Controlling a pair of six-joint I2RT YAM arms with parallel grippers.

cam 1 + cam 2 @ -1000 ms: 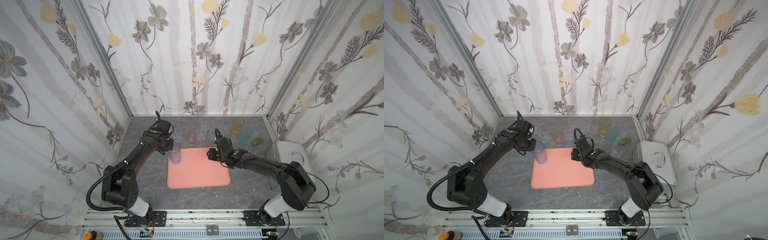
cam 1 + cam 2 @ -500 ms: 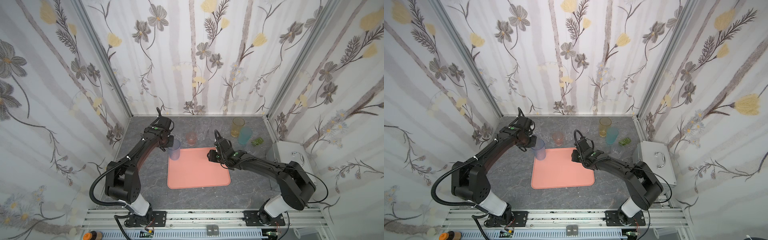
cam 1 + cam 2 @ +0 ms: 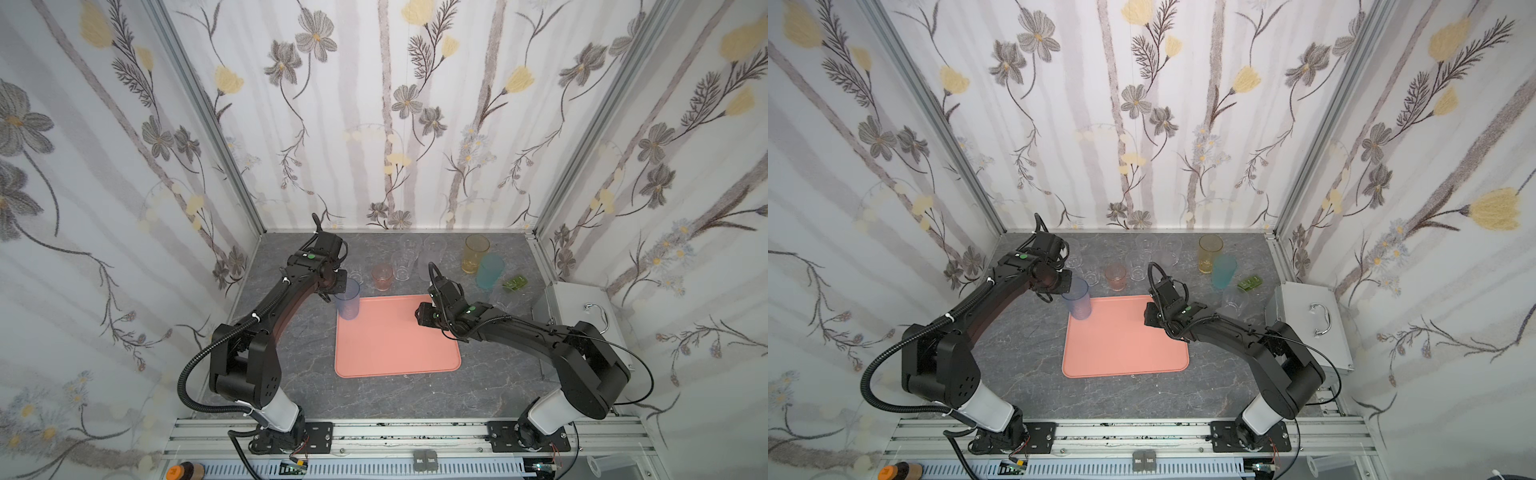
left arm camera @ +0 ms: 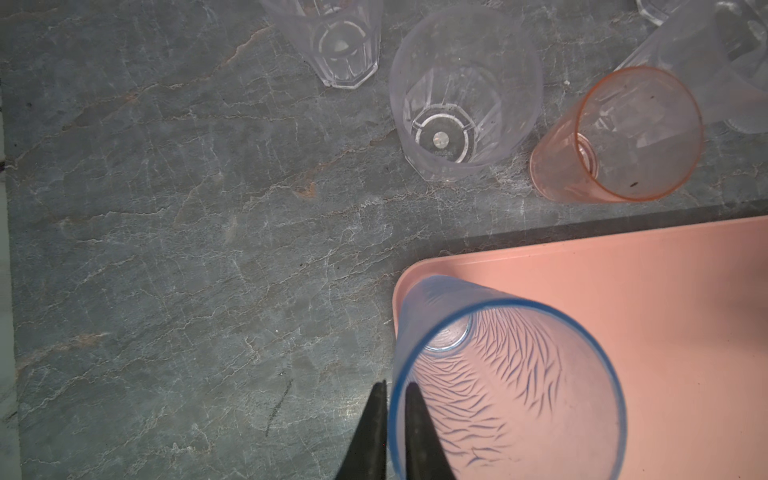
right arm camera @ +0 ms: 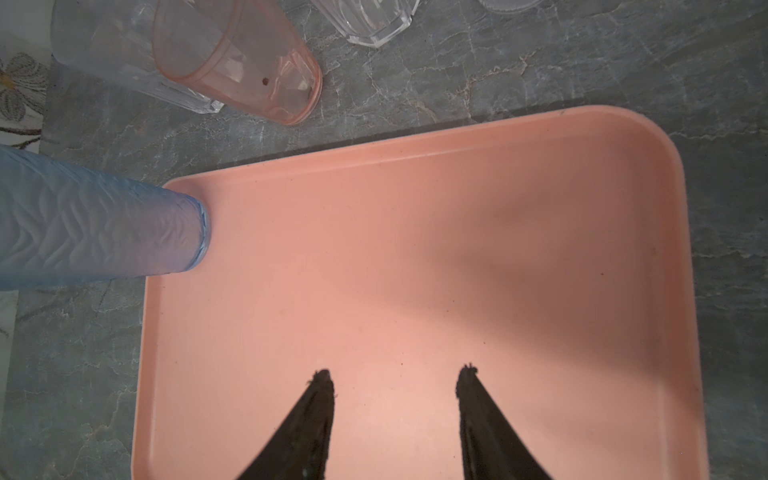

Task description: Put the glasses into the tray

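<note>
**Step in hand:** set-down of the first tumbler.

**Task's things:** blue glass (image 3: 348, 300) upright, base inside the far left corner of the tray (image 3: 395, 349) as seen in both top views. Rest of the tray bare.

**Left tool** (image 4: 395, 390): astride the rim of the blue glass, one finger outside the wall and one inside, jaws nearly together. Clamped or slack: cannot tell.

**Right tool** (image 5: 395, 370): released and empty, jaws well apart, poised low over the tray's bare floor toward its right side.

**Remaining glasses:** all on the desk (image 3: 299, 332) beyond the tray's far edge.
- Pink glass (image 3: 382, 276) just beside that edge.
- Clear glasses (image 3: 405, 257) grouped behind it.
- Amber glass (image 3: 473, 253) and teal glass (image 3: 489, 272) close together further right.
- Green block (image 3: 514, 283) and grey box (image 3: 573, 299) no part of the job.

**Progress, as a judgement:** one glass delivered, about ten to go; barely begun.

**Next move, as a judgement:**
- Full parting of the left jaws.
- Then a straight lift clear of the mouth, with no sideways drag of the inner finger on the wall.
- Main risk: a tall, narrow tumbler standing close to the tray's rim, likely easy to tip.
- After that, probably a reach for the pink glass, the nearest candidate.
</note>
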